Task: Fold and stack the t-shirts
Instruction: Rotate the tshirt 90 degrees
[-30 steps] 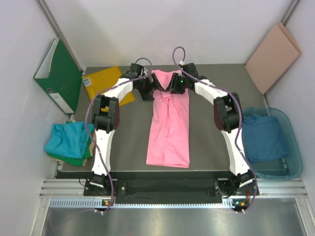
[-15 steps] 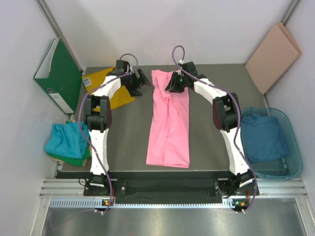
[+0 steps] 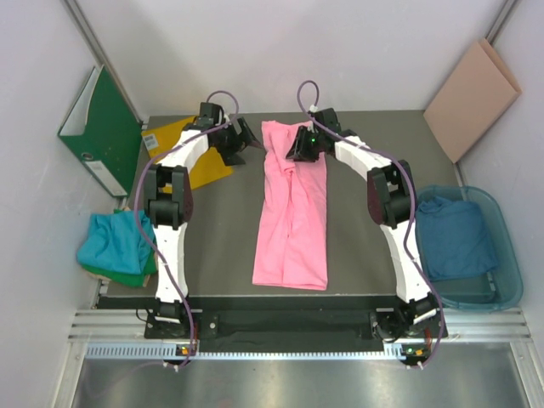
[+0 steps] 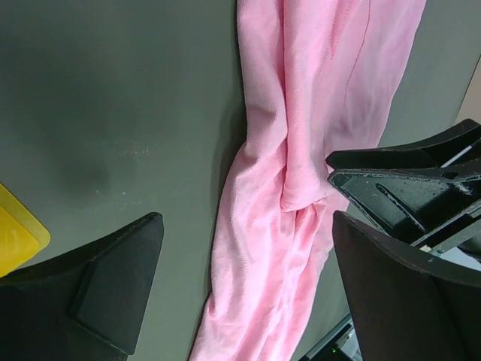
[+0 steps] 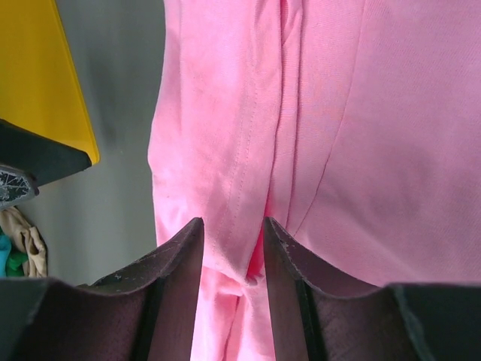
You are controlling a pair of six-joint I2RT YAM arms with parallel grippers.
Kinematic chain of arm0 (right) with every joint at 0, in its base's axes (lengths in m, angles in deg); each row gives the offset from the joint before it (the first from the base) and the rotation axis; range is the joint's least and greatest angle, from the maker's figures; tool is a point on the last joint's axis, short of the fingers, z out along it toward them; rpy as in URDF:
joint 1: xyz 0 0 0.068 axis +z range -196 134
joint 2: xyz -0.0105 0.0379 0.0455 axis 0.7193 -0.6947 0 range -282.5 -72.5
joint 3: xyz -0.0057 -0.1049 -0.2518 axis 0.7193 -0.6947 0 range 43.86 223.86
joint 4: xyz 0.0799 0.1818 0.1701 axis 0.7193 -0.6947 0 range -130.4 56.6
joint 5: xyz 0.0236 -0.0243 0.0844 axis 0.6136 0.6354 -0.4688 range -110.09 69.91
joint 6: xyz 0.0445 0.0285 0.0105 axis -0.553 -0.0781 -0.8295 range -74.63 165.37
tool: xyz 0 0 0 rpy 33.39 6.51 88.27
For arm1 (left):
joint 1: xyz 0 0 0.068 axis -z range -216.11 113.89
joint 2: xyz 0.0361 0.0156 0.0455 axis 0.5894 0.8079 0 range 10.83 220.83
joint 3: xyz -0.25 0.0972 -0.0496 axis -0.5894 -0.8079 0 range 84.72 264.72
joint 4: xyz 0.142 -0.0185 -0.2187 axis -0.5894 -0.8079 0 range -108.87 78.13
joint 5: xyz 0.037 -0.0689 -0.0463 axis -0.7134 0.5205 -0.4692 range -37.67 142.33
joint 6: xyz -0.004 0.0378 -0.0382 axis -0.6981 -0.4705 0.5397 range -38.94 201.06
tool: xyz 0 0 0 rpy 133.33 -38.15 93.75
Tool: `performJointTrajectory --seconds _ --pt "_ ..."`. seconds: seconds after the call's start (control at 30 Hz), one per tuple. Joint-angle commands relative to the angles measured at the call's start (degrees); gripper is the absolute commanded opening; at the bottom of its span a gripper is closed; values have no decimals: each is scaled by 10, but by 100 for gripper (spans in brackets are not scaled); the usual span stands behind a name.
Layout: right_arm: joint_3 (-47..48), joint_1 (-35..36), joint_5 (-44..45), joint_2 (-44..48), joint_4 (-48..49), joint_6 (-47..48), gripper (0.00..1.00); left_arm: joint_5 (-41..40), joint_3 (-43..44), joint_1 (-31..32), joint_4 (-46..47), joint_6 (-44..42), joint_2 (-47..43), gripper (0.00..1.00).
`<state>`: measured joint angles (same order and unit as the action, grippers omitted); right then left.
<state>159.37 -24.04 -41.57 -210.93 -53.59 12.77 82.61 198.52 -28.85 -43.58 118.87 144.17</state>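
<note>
My L claw [image 3: 240, 143] wide apart, empty, over desk [image 3: 217, 246] at 9 o'clock of pink shirt [image 3: 293, 225]; R claw [image 5: 231, 235] part open just above shirt's fold, 12 o'clock end.

**A:** There's the left end effector [image 3: 239, 143], hanging just left of the pink t-shirt [image 3: 293, 225], jaws spread wide, gripping nothing.

**B:** And the right end effector [image 3: 299, 146] is over its far end, fingers part open above a fold. Both arms are stretched well forward.

Far corner of pink t-shirt [image 3: 293, 229] hidden under right claw [image 3: 294, 153]; teal t-shirt [image 3: 106, 242] partly behind left arm [image 3: 170, 238]; green t-shirt [image 3: 127, 278] beneath, perhaps crumpled.
</note>
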Motion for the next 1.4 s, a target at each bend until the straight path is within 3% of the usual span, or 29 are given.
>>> performJointTrajectory --seconds 0.0,0.33,0.47,0.6,0.87,1.27,1.37 --pt "-7 -2 4 2 12 7 38 6 10 -5 -8 -14 -33 98" --pt "-5 -1 -3 -19 21 -7 34 9 20 -21 -23 -29 -33 98" --pt "5 2 -15 -23 26 -3 25 8 18 -24 -22 -27 -34 99" --pt "15 5 -15 -15 28 11 5 7 15 -25 -23 -27 -35 99" --pt "-19 20 6 63 72 25 2 3 -1 -26 -21 -29 -39 99" --pt "105 75 -31 4 13 43 4 1 -9 -26 -25 -35 -38 99" --pt "39 61 7 35 39 8 38 2 -9 -27 -27 -37 -38 99"
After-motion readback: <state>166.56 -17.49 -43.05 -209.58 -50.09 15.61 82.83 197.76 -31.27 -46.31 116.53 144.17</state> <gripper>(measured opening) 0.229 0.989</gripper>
